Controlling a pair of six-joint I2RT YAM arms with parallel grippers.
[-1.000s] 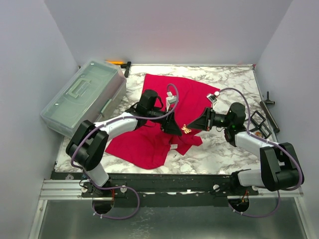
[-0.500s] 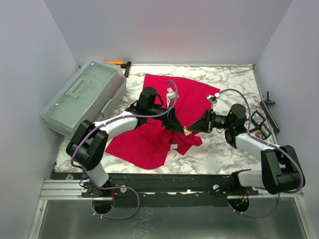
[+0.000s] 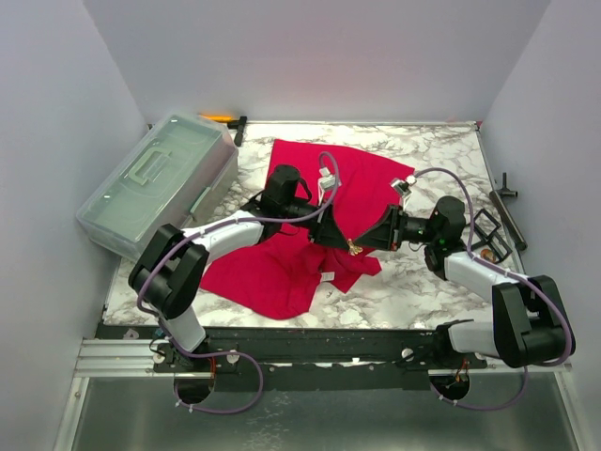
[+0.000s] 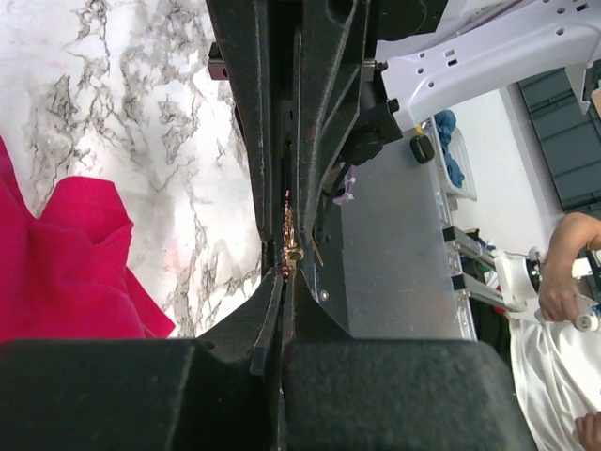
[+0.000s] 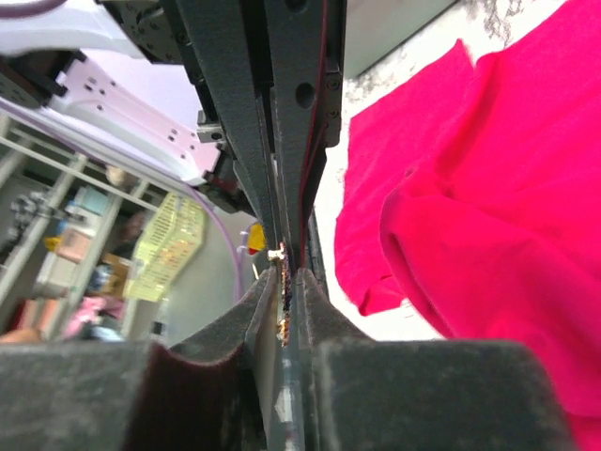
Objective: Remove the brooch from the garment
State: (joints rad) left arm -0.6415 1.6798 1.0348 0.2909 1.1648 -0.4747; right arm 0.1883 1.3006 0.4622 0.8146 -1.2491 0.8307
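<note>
The red garment (image 3: 272,268) lies crumpled on the marble table; it also shows in the left wrist view (image 4: 66,263) and the right wrist view (image 5: 488,188). A small gold brooch (image 3: 352,248) is held in the air above it, between the two gripper tips. My left gripper (image 3: 340,241) comes from the left with its jaws shut (image 4: 282,282), on the brooch (image 4: 292,242). My right gripper (image 3: 362,244) comes from the right and is opening to let go of the brooch (image 5: 285,293). The two grippers meet tip to tip.
A clear plastic lidded box (image 3: 155,183) stands at the left edge. A black tool with an orange part (image 3: 233,120) lies at the back. Black frame-like objects (image 3: 488,233) and a black bar (image 3: 507,211) lie at the right edge. A white label (image 3: 329,276) shows near the shirt's front edge.
The left gripper has shut its jaws on the brooch. The left wrist has shifted slightly right and up.
</note>
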